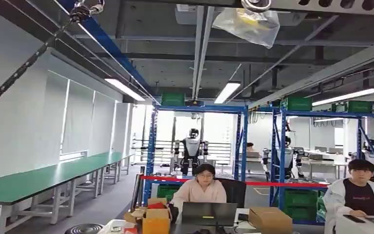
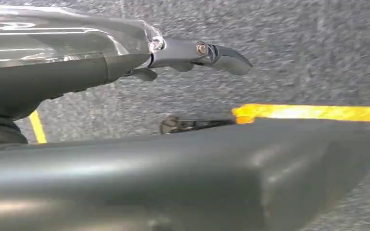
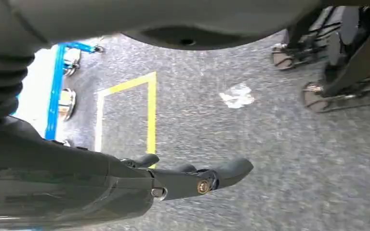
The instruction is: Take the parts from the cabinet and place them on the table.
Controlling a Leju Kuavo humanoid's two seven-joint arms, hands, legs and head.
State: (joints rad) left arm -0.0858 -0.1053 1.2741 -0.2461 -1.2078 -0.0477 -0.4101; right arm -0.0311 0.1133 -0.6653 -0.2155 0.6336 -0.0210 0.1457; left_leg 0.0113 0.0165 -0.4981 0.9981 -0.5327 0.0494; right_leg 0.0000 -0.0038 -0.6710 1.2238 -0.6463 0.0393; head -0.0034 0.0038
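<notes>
No text, label, brand, number or sign can be read in any of the views. In the head view the cardboard boxes (image 1: 156, 218) at the lower middle of the frame and the green crates (image 1: 299, 104) on top of the blue racks at the upper right show no print that can be made out. In the wrist views the yellow floor lines (image 3: 151, 111) are plain tape with no lettering.
</notes>
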